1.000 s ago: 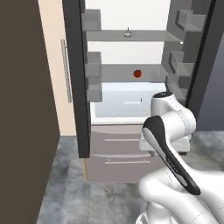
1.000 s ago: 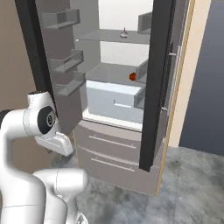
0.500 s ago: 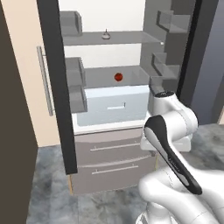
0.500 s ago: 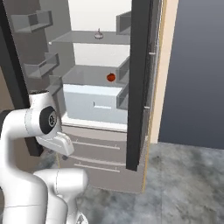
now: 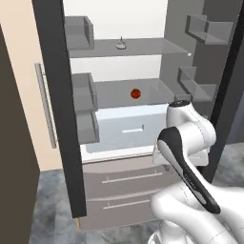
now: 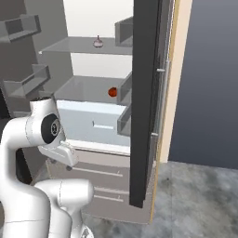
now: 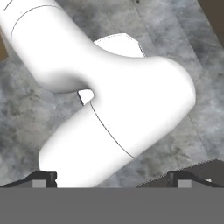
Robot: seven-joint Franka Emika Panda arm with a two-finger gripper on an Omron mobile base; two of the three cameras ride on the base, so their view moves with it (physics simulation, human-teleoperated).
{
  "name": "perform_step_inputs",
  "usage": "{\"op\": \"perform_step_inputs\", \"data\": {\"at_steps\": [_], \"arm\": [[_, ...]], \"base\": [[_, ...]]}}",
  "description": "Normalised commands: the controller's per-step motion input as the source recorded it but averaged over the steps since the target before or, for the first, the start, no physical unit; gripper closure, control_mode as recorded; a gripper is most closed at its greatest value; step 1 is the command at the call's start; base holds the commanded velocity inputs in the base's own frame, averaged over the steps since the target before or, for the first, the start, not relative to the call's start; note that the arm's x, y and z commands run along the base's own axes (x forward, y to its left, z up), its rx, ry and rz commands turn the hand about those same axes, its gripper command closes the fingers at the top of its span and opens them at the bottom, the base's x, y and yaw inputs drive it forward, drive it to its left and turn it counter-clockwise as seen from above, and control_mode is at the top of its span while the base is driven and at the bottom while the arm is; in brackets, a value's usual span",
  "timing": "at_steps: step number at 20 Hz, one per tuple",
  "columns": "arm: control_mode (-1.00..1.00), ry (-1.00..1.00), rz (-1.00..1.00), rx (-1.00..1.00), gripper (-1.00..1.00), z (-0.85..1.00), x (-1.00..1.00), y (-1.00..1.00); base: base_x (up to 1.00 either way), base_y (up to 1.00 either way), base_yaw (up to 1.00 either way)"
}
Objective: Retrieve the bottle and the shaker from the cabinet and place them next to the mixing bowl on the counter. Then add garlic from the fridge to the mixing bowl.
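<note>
Grey mottled floor [image 5: 52, 205] is spreading beneath the fridge [image 5: 57, 95], which is standing open with both dark doors swung wide. Going from left to right in the left base view, door bins [image 5: 83, 93] are lining the left door, then the garlic [image 5: 121, 45] is sitting small and pale on the upper grey shelf [image 5: 143, 47], a round red item [image 5: 136, 94] is resting on the shelf below, and the pale blue-white drawer [image 5: 128, 131] is lying under that. At the right, the white arm is folding low in front of the fridge, well apart from the garlic. In the hand view the gripper [image 7: 112, 177] is pointing down at the floor, its jaws standing wide apart and holding nothing.
</note>
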Motion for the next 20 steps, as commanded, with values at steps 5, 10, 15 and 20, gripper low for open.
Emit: {"op": "perform_step_inputs", "data": {"at_steps": [5,10,15,20], "arm": [[1.0,0.0,0.0,0.0,-1.0,0.0,0.0,0.0],[1.0,0.0,0.0,0.0,-1.0,0.0,0.0,0.0],[1.0,0.0,0.0,0.0,-1.0,0.0,0.0,0.0],[1.0,0.0,0.0,0.0,-1.0,0.0,0.0,0.0]], "base": [[0.61,0.09,0.0],[0.73,0.21,0.0],[0.67,0.32,0.0],[0.58,0.17,0.0]]}}
